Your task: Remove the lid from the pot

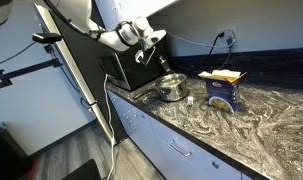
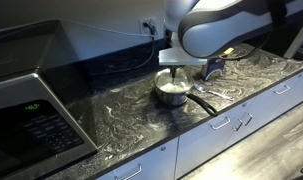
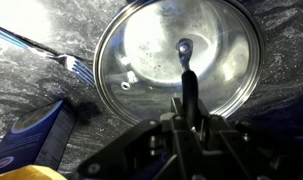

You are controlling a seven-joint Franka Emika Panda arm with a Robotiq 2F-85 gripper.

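The pot [image 1: 171,90] is small and of shiny steel, and stands on the marbled counter next to the microwave; it also shows in an exterior view [image 2: 172,93], its dark handle [image 2: 202,101] pointing forward. The clear glass lid [image 3: 151,70] with a metal rim lies on it, with a shiny knob [image 3: 184,46] at its middle. My gripper [image 3: 187,117] hangs above the lid. Its fingers [image 1: 149,54] hold one dark bar just below the knob. It shows above the pot in both exterior views [image 2: 172,68].
A blue and yellow box [image 1: 223,90] stands on the counter beside the pot, and also shows in the wrist view [image 3: 36,135]. A fork [image 3: 66,62] lies on the counter near the lid. A black microwave [image 2: 31,110] stands close behind the pot. A cable runs to a wall outlet [image 1: 223,36].
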